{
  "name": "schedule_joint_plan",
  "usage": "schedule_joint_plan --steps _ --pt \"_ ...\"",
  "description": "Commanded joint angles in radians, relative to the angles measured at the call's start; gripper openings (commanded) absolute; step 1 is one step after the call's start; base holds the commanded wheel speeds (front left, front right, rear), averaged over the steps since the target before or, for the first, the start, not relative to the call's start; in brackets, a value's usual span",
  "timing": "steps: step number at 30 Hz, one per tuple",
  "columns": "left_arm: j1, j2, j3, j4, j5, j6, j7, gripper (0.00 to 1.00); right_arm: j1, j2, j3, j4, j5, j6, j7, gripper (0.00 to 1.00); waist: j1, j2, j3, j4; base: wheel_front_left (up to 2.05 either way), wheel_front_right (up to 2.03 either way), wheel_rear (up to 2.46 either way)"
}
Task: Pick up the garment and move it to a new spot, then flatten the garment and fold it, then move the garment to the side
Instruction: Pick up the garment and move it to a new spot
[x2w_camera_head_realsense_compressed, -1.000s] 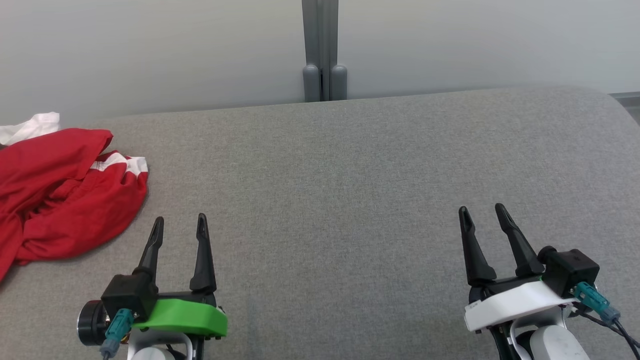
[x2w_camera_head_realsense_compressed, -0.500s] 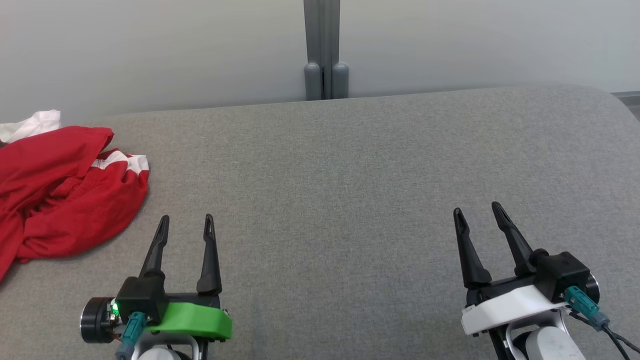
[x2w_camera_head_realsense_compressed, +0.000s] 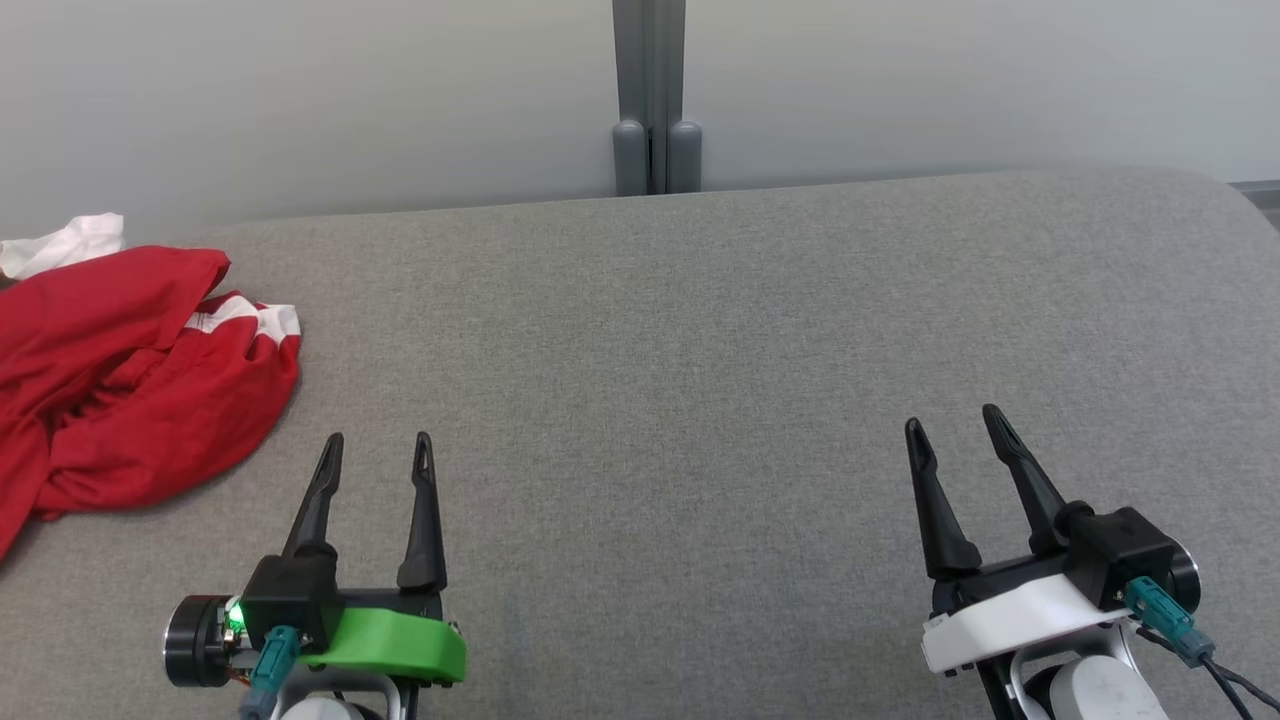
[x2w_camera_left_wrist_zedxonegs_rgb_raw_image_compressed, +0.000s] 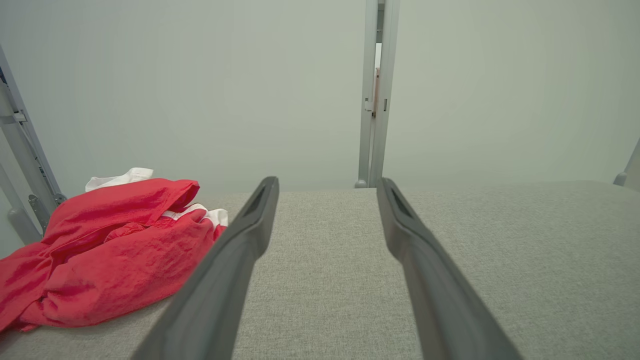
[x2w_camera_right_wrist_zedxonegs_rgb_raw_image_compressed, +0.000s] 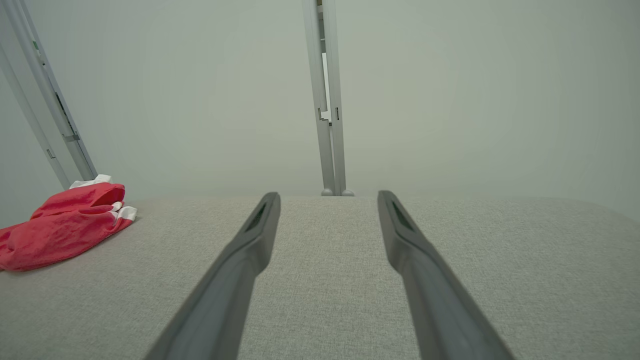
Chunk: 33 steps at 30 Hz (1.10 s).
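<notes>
My left claw (x2w_camera_head_realsense_compressed: 378, 438) and right claw (x2w_camera_head_realsense_compressed: 951, 418) hover spread and empty over the bench (x2w_camera_head_realsense_compressed: 700, 330), ready for cloth. The garment (x2w_camera_head_realsense_compressed: 130, 390) lies crumpled ahead-left of my left claw, well apart from the right, so I judge the left should reach first.

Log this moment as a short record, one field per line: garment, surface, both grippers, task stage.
target: red garment with white trim, crumpled, at the far left
support: grey fabric surface, under the garment and both arms
left arm: left gripper, jaws open, holding nothing, just right of the garment, not touching it
right arm: right gripper, jaws open, holding nothing, far from the garment
background: white cloth behind the garment; grey post at the wall
stage: garment not yet picked up
</notes>
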Motion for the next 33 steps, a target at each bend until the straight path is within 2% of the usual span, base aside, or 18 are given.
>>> schedule_joint_plan --steps 1,11,19,33 --pt "-0.002 0.005 0.003 0.001 -0.006 -0.001 -0.001 1.00 0.005 -0.001 0.000 -0.003 0.000 0.000 -0.003 1.00 0.0000 0.0000 0.001 0.000 0.00 0.00 0.00" --pt "-0.015 0.006 -0.003 0.019 -0.016 0.002 0.000 1.00 0.012 -0.001 -0.008 -0.003 -0.007 0.000 -0.003 1.00 0.0000 0.0000 0.015 0.037 0.00 0.00 0.00" --pt "-0.019 0.005 -0.001 0.023 -0.019 0.011 0.000 1.00 0.014 -0.001 -0.011 0.005 -0.014 0.000 -0.003 1.00 0.0000 0.0000 0.031 0.145 0.00 0.00 0.00" --pt "0.011 0.005 0.069 0.023 0.007 0.017 0.000 1.00 0.022 -0.001 -0.005 0.003 -0.019 0.000 -0.003 1.00 0.0000 0.0000 0.028 0.313 0.00 0.00 0.00"
